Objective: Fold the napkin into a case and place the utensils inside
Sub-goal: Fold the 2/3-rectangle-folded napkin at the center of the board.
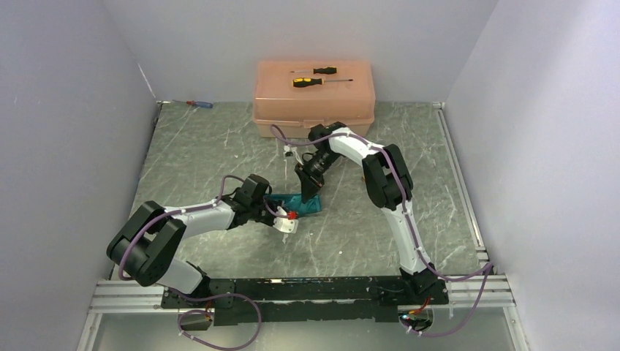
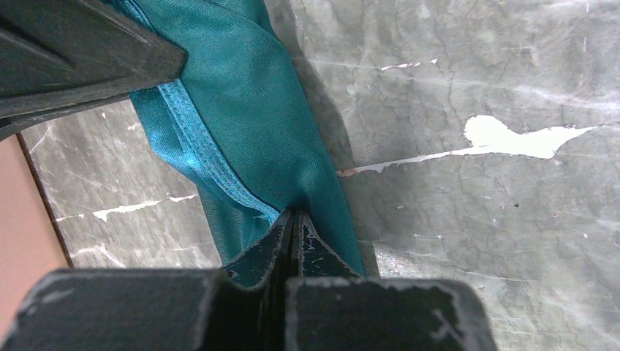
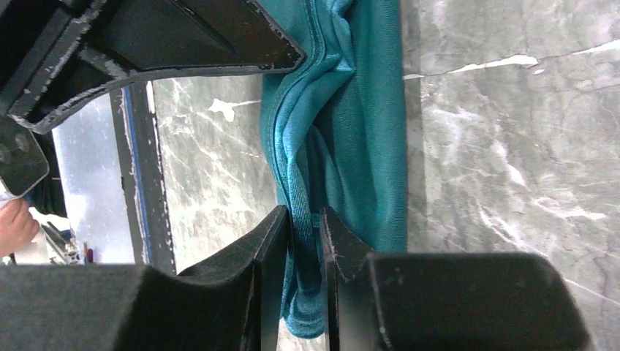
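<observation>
The left tool (image 2: 292, 219) is clamped on the thin teal cloth napkin (image 2: 248, 110) at its end farther from the peach plastic box (image 1: 314, 91) — likely tensioning it for a fold. The right tool (image 3: 303, 219) straddles the hem nearer the box, jaws narrowly apart; whether it pinches, I cannot tell. Bare grey bench (image 1: 205, 146) before the box flanks the cloth — room to fold.

From the napkin (image 1: 303, 203), the table (image 1: 205, 146) is open toward 10 and 11 o'clock and from 4 to 6. The box (image 1: 314, 102) blocks 12 o'clock, with two screwdrivers (image 1: 305, 82) on its lid. The right arm (image 1: 384, 175) arches across 1 to 3 o'clock, and the left arm (image 1: 197, 216) lies across 8 to 9. A small screwdriver (image 1: 199, 104) sits in the far 11 o'clock corner.
</observation>
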`<state>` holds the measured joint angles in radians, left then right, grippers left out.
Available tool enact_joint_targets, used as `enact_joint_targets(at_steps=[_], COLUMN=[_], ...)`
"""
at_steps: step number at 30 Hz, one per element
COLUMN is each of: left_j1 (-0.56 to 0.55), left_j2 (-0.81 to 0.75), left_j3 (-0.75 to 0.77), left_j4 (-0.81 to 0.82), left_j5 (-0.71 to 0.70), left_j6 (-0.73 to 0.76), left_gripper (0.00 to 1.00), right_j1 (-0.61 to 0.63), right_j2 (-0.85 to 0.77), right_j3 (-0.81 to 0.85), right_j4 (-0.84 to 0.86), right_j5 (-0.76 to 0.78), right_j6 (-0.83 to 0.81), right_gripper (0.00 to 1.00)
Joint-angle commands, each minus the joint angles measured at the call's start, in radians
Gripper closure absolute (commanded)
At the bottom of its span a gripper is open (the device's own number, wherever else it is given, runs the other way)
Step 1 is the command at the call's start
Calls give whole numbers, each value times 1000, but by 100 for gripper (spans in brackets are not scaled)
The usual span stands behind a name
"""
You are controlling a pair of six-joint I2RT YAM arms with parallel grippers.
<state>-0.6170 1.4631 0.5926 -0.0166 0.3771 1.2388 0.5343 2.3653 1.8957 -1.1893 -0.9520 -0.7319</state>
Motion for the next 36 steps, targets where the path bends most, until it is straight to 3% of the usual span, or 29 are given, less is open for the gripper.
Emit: enact_joint_targets(at_steps=[1, 9, 16, 24, 29, 36], left_j1=[-2, 2, 2, 7, 40, 56], left_j2=[-2, -38, -68, 16, 111, 177], left_j3=[-21, 76, 174, 198, 224, 253], left_j4=[-67, -10, -112, -14, 52, 36], left_j5=[-9, -98, -52, -56, -112, -62], left_j6=[-17, -221, -315, -376, -383, -325], left_gripper=[97, 97, 92, 84, 89, 91], right_j1=[-12, -71, -73, -60, -48, -48], right_j2=[44, 106, 82, 51, 1, -44], right_j3=[30, 25, -39, -76, -141, -208], right_j4=[-53, 10, 95, 150, 246, 328], right_j5=[-31, -54, -87, -93, -78, -54], right_j6=[-75, 4, 58, 102, 182, 256], right_gripper=[75, 100, 100, 100, 100, 100])
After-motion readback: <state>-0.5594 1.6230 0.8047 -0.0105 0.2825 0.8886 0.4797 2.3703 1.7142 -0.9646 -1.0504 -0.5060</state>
